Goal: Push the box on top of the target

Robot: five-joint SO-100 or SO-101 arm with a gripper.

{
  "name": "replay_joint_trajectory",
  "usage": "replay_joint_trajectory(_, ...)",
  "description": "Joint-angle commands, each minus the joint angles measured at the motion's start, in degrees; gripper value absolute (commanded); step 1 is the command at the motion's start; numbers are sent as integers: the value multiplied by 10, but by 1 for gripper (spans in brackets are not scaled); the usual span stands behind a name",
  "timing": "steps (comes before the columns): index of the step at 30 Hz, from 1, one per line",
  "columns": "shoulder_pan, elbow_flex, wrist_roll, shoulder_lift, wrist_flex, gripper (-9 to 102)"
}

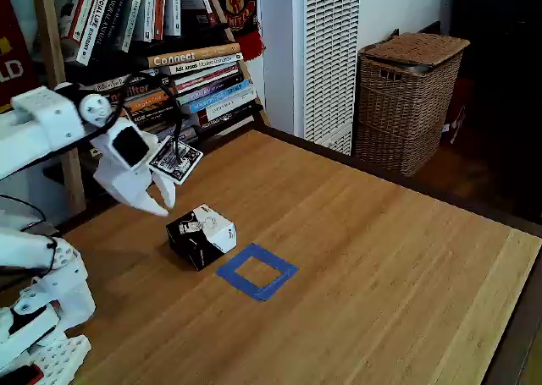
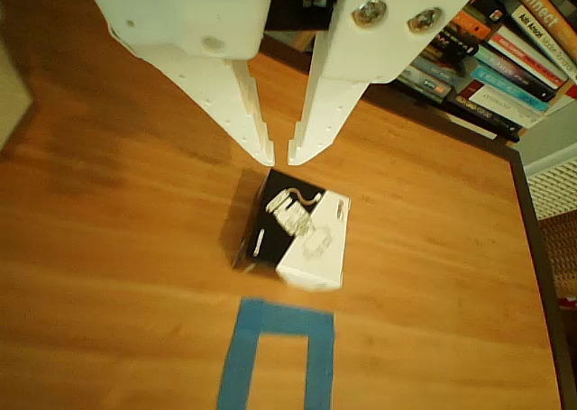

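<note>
Because the job is a push, not a lift, the white gripper hangs just behind the box with its ridged fingers nearly together and nothing between them. The box — matte black cardboard, printed white top — sits on the wooden table, just short of the target, a flat blue tape square.
</note>
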Motion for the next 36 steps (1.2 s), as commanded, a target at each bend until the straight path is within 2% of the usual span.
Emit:
replay_joint_trajectory(1, -39, 5, 23, -11, -38, 10)
replay_joint_trajectory(7, -104, 74, 55, -20, -117, 10)
replay_joint_trajectory(17, -129, 105, 34, -76, -212, 10)
replay_joint_trajectory(30, -77, 68, -11, -190, -287, 10)
replay_joint_trajectory(36, -37, 48, -30, -207, -290, 10)
